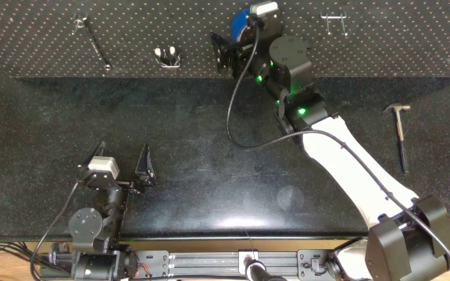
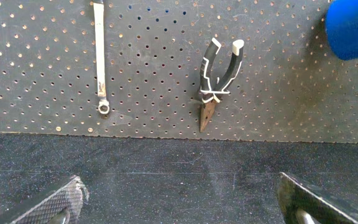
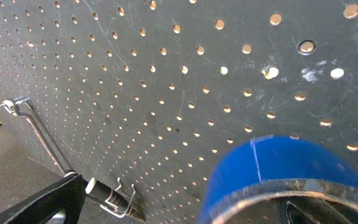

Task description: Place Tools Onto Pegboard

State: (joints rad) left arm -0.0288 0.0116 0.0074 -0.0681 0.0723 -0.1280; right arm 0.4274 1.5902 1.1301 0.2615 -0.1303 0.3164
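The blue tape roll (image 3: pixel 278 171) hangs on the pegboard at the right claw (image 1: pixel 226 53), which has just opened from it. The claw's jaws are spread. 1 finger (image 3: pixel 48 202) stands clear to the side of the roll, and the roll sits over the place of the other finger. Whether it is threaded onto that finger cannot be told.

Progress, as judged:
- 2 tools are already hung: the pliers (image 2: pixel 215 81) just to the side of the right claw, nose down in a holder, and the wrench (image 1: pixel 94 40) beyond them, farther from the claw.
- 1 item, the roll, is on the board, with the right claw open at it.
- 1 tool is left: the hammer (image 1: pixel 401 133), lying flat on the table (image 1: pixel 209 133) well away from the right claw, on the side opposite the pliers and out beyond the right arm.
- An empty hook (image 1: pixel 334 23) is seen on the board on that same side. It is probably meant for the hammer.

Most of the task is taken as done.

The left claw (image 1: pixel 122 160) is held well above the table, jaws spread and nothing between them. It faces the board, with the pliers ahead of it and well apart.

No brand, label or writing can be read on the roll, the tools or the board.
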